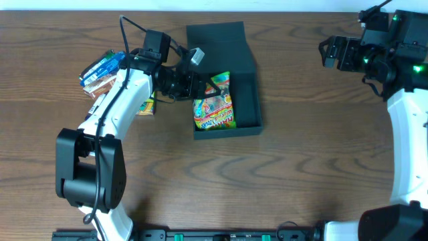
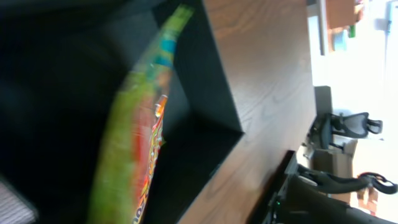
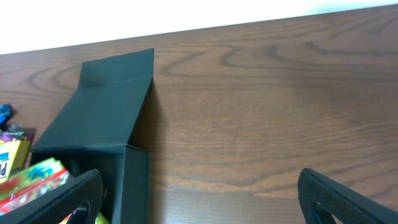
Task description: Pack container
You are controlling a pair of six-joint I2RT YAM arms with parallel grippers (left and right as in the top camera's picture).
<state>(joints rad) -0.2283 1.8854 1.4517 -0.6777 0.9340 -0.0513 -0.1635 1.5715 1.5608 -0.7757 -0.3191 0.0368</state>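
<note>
The dark teal container (image 1: 256, 94) sits open at the table's middle, its lid (image 1: 217, 43) laid back. A colourful snack packet (image 1: 215, 107) lies inside it. My left gripper (image 1: 200, 86) is over the box's left side, at the packet's top corner, and is opening. In the left wrist view the packet (image 2: 134, 137) shows edge-on and blurred, very close, against the box wall (image 2: 205, 74); the fingers are hidden. My right gripper (image 1: 329, 53) is open and empty at the far right. In its wrist view (image 3: 199, 199) the container (image 3: 118, 93) and packet (image 3: 37, 177) show at the left.
Several more snack packets (image 1: 103, 70) lie in a pile at the left, under my left arm, with a yellow one (image 1: 147, 106) beside the box. The yellow one also shows in the right wrist view (image 3: 12, 155). Bare wood table (image 1: 301, 147) lies between the box and my right arm.
</note>
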